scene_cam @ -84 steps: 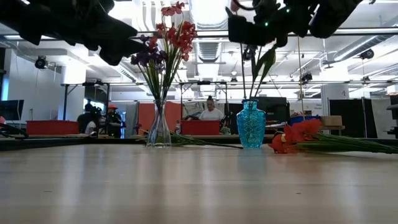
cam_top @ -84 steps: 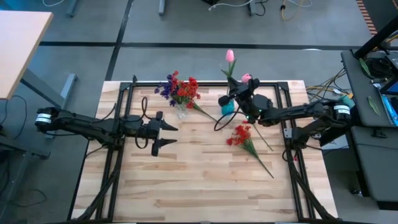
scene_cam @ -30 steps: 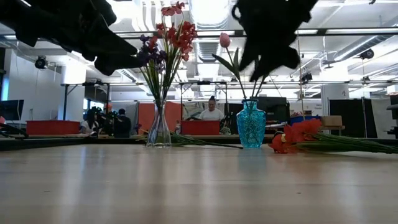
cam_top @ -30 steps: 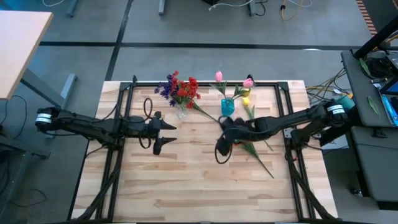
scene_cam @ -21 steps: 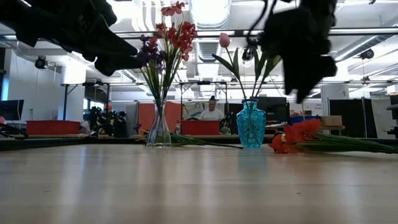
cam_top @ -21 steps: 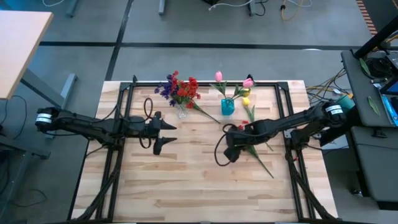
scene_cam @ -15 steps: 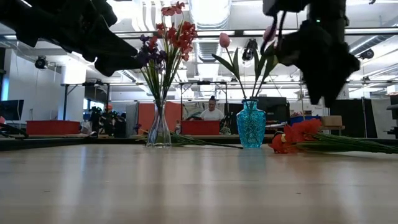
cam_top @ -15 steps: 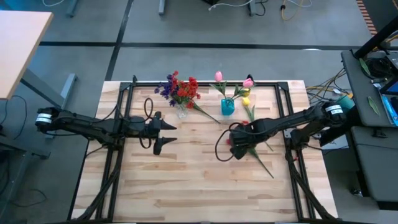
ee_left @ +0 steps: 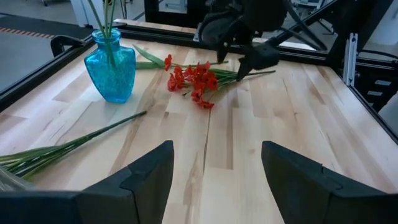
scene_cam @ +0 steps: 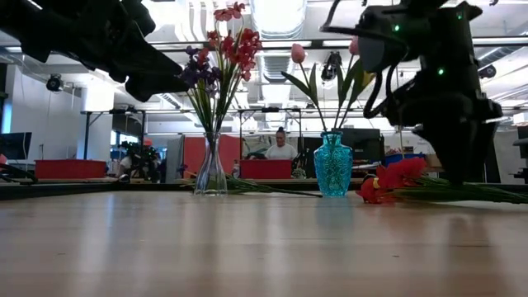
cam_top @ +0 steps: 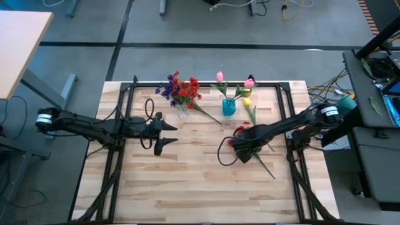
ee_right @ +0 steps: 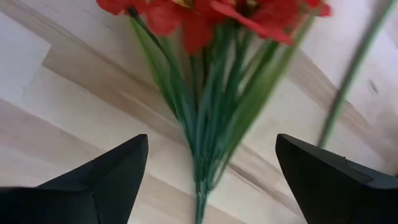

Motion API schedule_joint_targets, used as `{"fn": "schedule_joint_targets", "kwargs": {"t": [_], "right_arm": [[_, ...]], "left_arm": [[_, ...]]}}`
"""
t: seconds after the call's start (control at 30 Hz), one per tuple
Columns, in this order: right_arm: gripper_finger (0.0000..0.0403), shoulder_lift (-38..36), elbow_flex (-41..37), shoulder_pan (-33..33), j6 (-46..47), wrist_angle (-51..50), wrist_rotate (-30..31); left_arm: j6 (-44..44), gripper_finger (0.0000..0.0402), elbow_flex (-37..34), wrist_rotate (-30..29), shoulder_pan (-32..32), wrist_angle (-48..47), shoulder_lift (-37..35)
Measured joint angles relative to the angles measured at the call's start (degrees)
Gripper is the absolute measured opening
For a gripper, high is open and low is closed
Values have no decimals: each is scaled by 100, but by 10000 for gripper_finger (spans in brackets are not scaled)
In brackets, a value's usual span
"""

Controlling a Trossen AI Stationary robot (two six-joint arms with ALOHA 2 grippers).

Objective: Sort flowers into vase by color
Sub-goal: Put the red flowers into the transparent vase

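A bunch of red flowers (cam_top: 241, 130) lies flat on the table, its stems (ee_right: 211, 124) pointing toward the near right. My right gripper (ee_right: 211, 138) hangs open just over those stems, one finger on either side, touching nothing; it also shows in the left wrist view (ee_left: 247, 61). A clear vase (cam_top: 182, 112) holds red and purple flowers (cam_top: 181, 90). A blue vase (cam_top: 229, 107) holds pink tulips (cam_top: 220, 76). My left gripper (cam_top: 172, 136) waits open above the table's left middle.
Long green stems (ee_left: 62, 146) lie on the table, running from the clear vase toward the blue vase. Another thin stem (ee_right: 351, 68) lies just beside the red bunch. A yellow tulip (cam_top: 247, 100) shows by the blue vase. The near half of the table (cam_top: 187, 187) is bare wood.
My right gripper has gone from high above the blue vase toward the table's right and near edges and has come down over the stems of the red bunch. A pink tulip it held there has come down and now stands in the blue vase; the other flowers and the vases have stayed where they were.
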Motion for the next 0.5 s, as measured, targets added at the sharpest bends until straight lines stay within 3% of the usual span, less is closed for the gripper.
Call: {"fn": "schedule_joint_targets", "kwargs": {"t": [0.3, 0.5], "right_arm": [[339, 616, -13, -16, -168, 294, 0], [278, 776, 1, -39, -165, 363, -46]], "left_arm": [[0, 227, 0, 2, 2, 0, -1], [-2, 227, 0, 2, 1, 0, -1]]}}
